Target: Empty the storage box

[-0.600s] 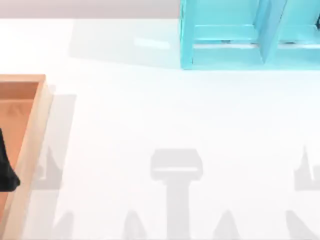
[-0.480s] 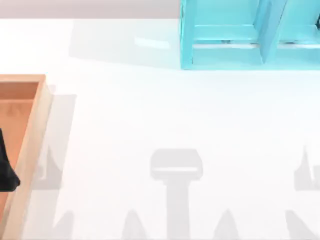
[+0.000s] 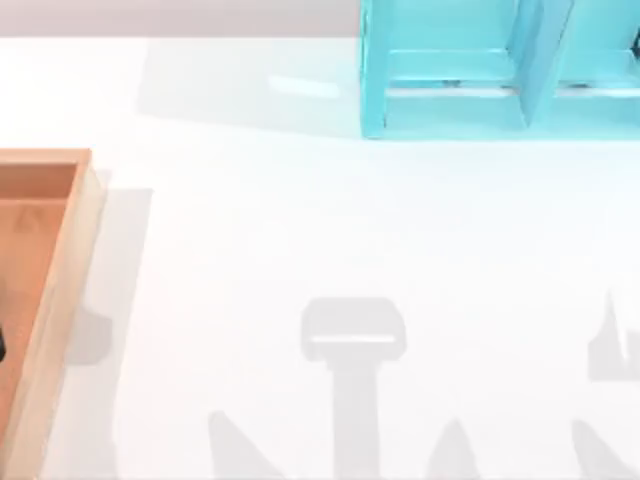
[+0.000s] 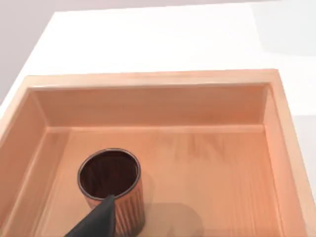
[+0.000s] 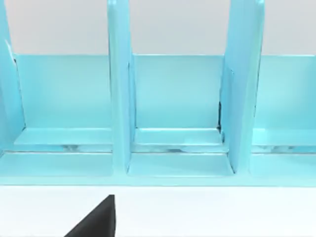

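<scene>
The storage box [image 3: 62, 260] is a shallow wooden tray with a tan rim and an orange-brown floor, cut off by the top view's left edge. In the left wrist view the storage box [image 4: 148, 79] holds a ribbed copper-brown cup [image 4: 109, 177] standing upright on its floor. A black part of my left gripper [image 4: 98, 219] hangs over the box and overlaps the cup's near side. In the top view a sliver of my left gripper [image 3: 2, 345] shows at the left edge, over the box. A black part of my right gripper [image 5: 96, 219] sits above the white table, facing the shelf.
A turquoise-blue shelf unit [image 3: 450, 100] with upright dividers stands at the table's back right; the shelf unit [image 5: 177, 113] has open compartments in the right wrist view. White table [image 3: 300, 220] stretches between box and shelf, with grey arm shadows along its front.
In the top view my left gripper's dark shape has slid left, almost off the frame. Its shadow beside the box has shrunk and shifted. The right arm looks still.
</scene>
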Robot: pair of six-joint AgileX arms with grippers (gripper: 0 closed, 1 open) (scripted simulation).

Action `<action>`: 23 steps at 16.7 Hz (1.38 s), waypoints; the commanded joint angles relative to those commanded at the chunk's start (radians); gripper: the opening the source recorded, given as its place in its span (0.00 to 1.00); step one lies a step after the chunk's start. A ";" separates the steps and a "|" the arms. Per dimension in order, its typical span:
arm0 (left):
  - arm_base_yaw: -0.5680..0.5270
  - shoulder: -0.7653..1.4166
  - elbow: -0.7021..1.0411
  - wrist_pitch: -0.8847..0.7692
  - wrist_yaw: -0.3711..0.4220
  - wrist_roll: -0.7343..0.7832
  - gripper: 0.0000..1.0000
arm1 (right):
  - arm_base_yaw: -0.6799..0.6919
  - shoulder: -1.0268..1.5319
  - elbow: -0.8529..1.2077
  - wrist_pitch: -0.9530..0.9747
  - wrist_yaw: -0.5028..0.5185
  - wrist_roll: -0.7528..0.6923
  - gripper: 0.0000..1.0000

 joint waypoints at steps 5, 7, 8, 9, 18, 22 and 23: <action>0.086 0.468 0.329 -0.325 0.000 0.091 1.00 | 0.000 0.000 0.000 0.000 0.000 0.000 1.00; 0.120 0.662 0.459 -0.455 0.000 0.128 1.00 | 0.000 0.000 0.000 0.000 0.000 0.000 1.00; 0.136 0.752 0.523 -0.517 0.000 0.145 1.00 | 0.000 0.000 0.000 0.000 0.000 0.000 1.00; 0.151 0.837 0.583 -0.578 0.000 0.162 1.00 | 0.000 0.000 0.000 0.000 0.000 0.000 1.00; 0.239 1.204 0.885 -0.879 0.000 0.256 1.00 | 0.000 0.000 0.000 0.000 0.000 0.000 1.00; 0.234 1.200 0.882 -0.877 0.000 0.255 1.00 | 0.000 0.000 0.000 0.000 0.000 0.000 1.00; 0.234 1.201 0.880 -0.874 0.000 0.255 1.00 | 0.000 0.000 0.000 0.000 0.000 0.000 1.00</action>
